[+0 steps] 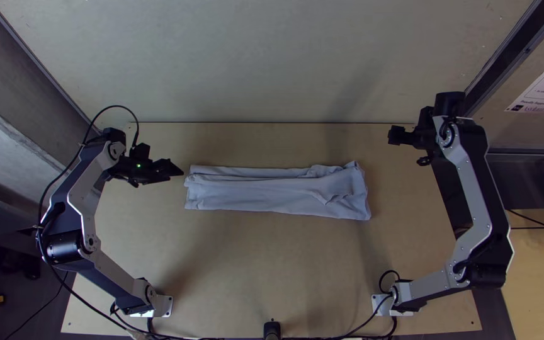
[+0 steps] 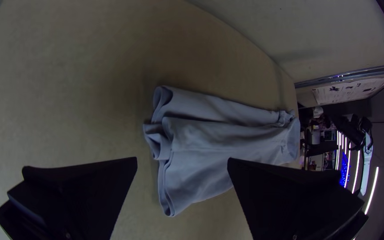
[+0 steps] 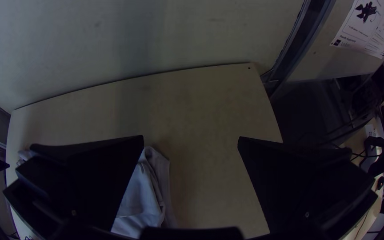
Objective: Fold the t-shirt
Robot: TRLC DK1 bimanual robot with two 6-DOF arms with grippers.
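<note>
Flat-fingered left gripper [image 1: 158, 177] and right gripper [image 1: 408, 148] gape; wrinkled t-shirt [image 1: 266, 194] forms long strip.

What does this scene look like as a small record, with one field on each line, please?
Cloth: pale blue-grey fabric t-shirt
Cloth state: folded into a long, narrow strip, with layered edges and creases at its right end
Surface: light wooden table
Left gripper: near the strip's left end, black jaws open, holding nothing
Right gripper: beyond the strip's right end, toward the table's far side, black jaws open, holding nothing
</note>
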